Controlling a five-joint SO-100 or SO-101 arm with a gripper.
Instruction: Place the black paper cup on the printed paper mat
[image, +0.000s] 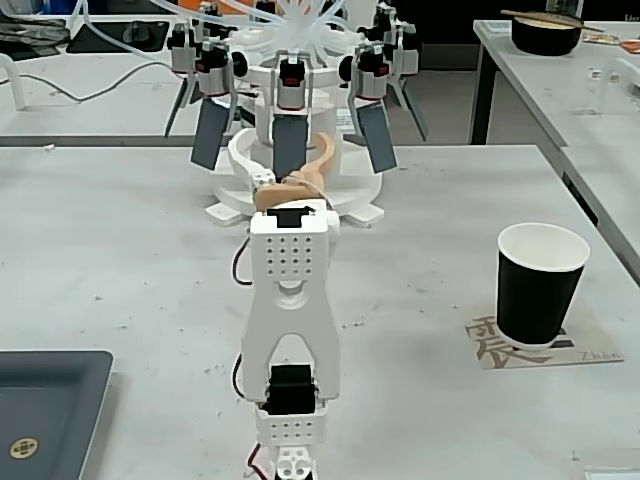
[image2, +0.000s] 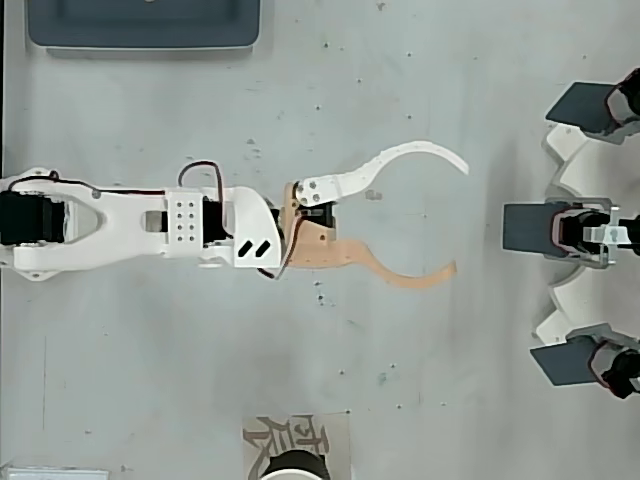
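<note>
cup (image: 541, 283) on mat (image: 487, 345), fixed view R | tray (image: 40, 415) L of arm (image: 290, 330)

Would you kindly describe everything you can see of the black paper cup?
The black paper cup is a tapered cup, black outside with a white inside and a rolled white rim, and it looks empty. It stands upright on the printed paper mat near the table's right edge in the fixed view, covering much of the sheet. In the overhead view only part of its black side and white rim shows at the bottom edge. Nothing else touches it; the pincer is open and well away from it.
</note>
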